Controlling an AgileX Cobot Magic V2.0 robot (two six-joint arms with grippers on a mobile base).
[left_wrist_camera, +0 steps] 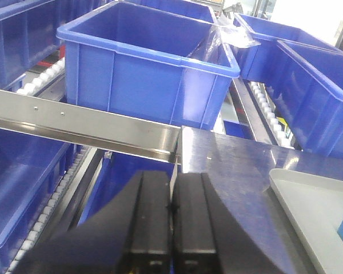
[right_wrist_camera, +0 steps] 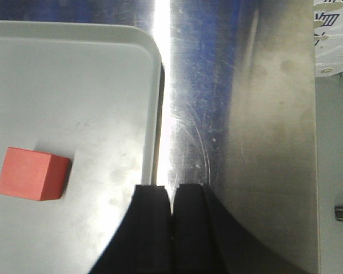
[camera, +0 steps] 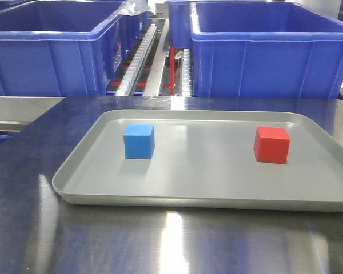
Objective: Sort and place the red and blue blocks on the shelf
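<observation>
Front view: blue block (camera: 139,141) centre-left and red block (camera: 271,145) centre-right sat well apart on the tray (camera: 80,171) on the desk (camera: 160,245), likely staged for one arm each. No arms were visible.

Left wrist view: left end effector (left_wrist_camera: 171,194) was closed and empty at lower centre, facing the shelf (left_wrist_camera: 74,123) and a crate (left_wrist_camera: 148,63). Only the blue block's corner showed, at lower right.

Right wrist view: right end effector (right_wrist_camera: 171,197) was closed and empty over the tray rim, with the red block at lower left. No shelf was in view.
</observation>
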